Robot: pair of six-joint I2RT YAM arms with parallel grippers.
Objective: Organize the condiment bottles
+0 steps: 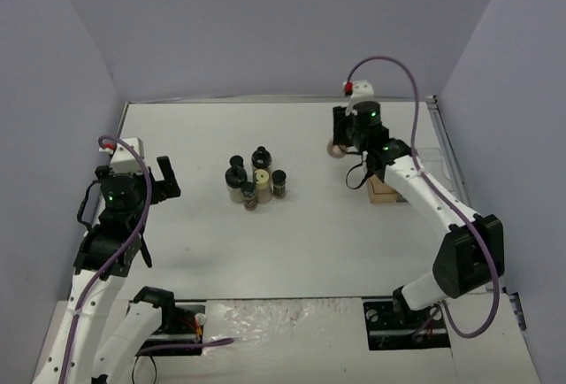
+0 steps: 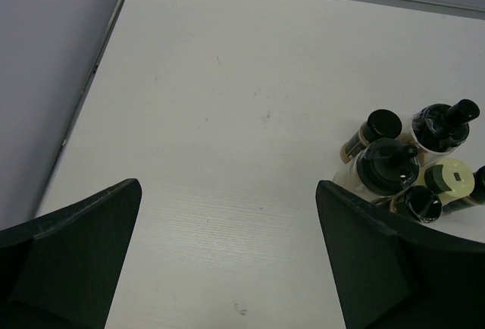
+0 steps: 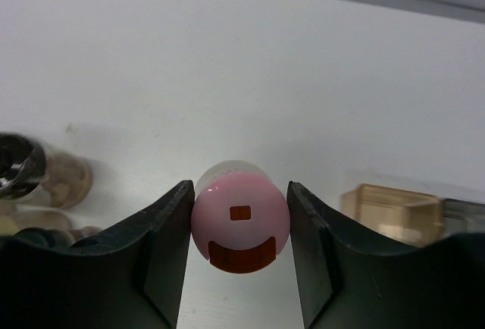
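Note:
Six condiment bottles stand in a tight cluster (image 1: 257, 178) at the table's middle: five with black caps and one with a pale yellow cap (image 1: 262, 177). The left wrist view shows them at the right, with the pale yellow cap (image 2: 455, 179) among the black caps (image 2: 389, 166). My left gripper (image 1: 166, 176) is open and empty, left of the cluster, with its fingers wide apart over bare table (image 2: 227, 189). My right gripper (image 3: 240, 227) is shut on the pink-capped bottle (image 3: 240, 223), one finger on each side of the cap. This bottle (image 1: 335, 148) is at the back right.
The amber and grey compartment tray (image 1: 386, 191) sits under my right arm, right of the cluster. Its amber part (image 3: 392, 211) shows just right of the held bottle. A clear bottle with brown contents (image 3: 53, 177) shows at the left edge of the right wrist view. Walls surround the table.

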